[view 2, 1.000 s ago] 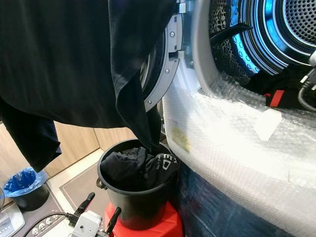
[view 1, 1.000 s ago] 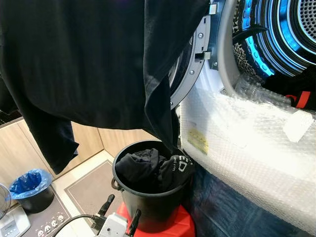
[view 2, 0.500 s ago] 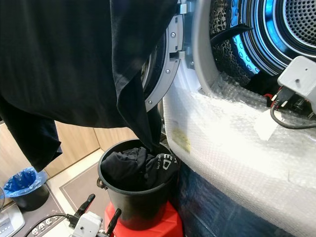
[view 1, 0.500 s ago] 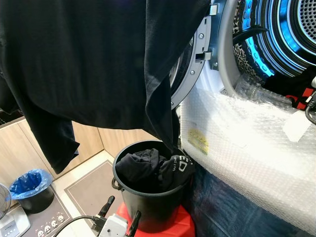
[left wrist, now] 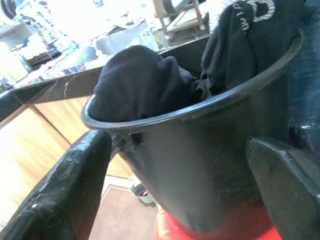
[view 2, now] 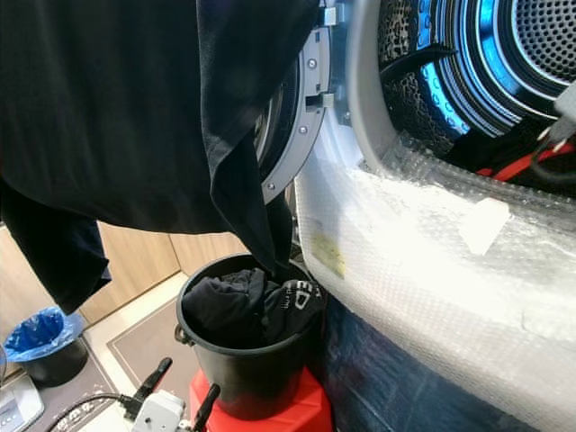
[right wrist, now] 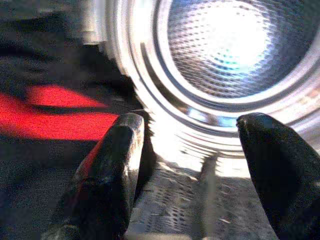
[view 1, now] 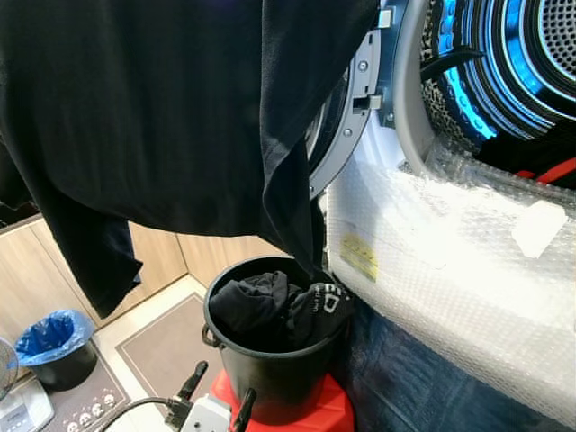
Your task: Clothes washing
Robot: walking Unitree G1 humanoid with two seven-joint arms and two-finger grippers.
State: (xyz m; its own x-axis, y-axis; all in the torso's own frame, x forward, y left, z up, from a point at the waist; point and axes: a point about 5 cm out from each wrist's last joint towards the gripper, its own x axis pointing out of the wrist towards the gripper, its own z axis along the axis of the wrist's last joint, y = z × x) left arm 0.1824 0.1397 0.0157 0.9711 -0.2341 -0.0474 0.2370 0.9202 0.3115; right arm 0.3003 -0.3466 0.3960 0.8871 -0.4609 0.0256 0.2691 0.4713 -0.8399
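A big black garment (view 1: pixel 162 108) is hanging across the upper left of the head views, draped from above w/ one sleeve end dangling at lower left and a long fold trailing down into the black bucket (view 1: pixel 274 364), which is sitting on a red stool (view 1: pixel 315 409) just beside the washer front. More dark clothes (view 1: pixel 270 306) are piled in the bucket, one piece showing white lettering. The washer's door (view 1: pixel 346 117) is standing open and the drum (view 2: pixel 531 45) is glowing blue; bubble wrap (view 2: pixel 423 261) is covering the front below the opening. Left gripper (left wrist: pixel 180 190) is sitting low near the stool, fingers spread wide, nothing between them, the bucket wall straight ahead. Right gripper (right wrist: pixel 187 170) is inside the drum mouth, fingers likewise apart & empty, a red-and-black item (right wrist: pixel 55 110) lying beside it. Handling, as a guess: the clothes are looking soft, light, limp, not fragile; they'll be bunching and sagging, so a pinch on a thick fold or the top of the heap is prob best, since a thin edge may slip. The hanging garment's long axis is running roughly vertical, its low tip pointing into the bucket; the heap itself has no clear axis.
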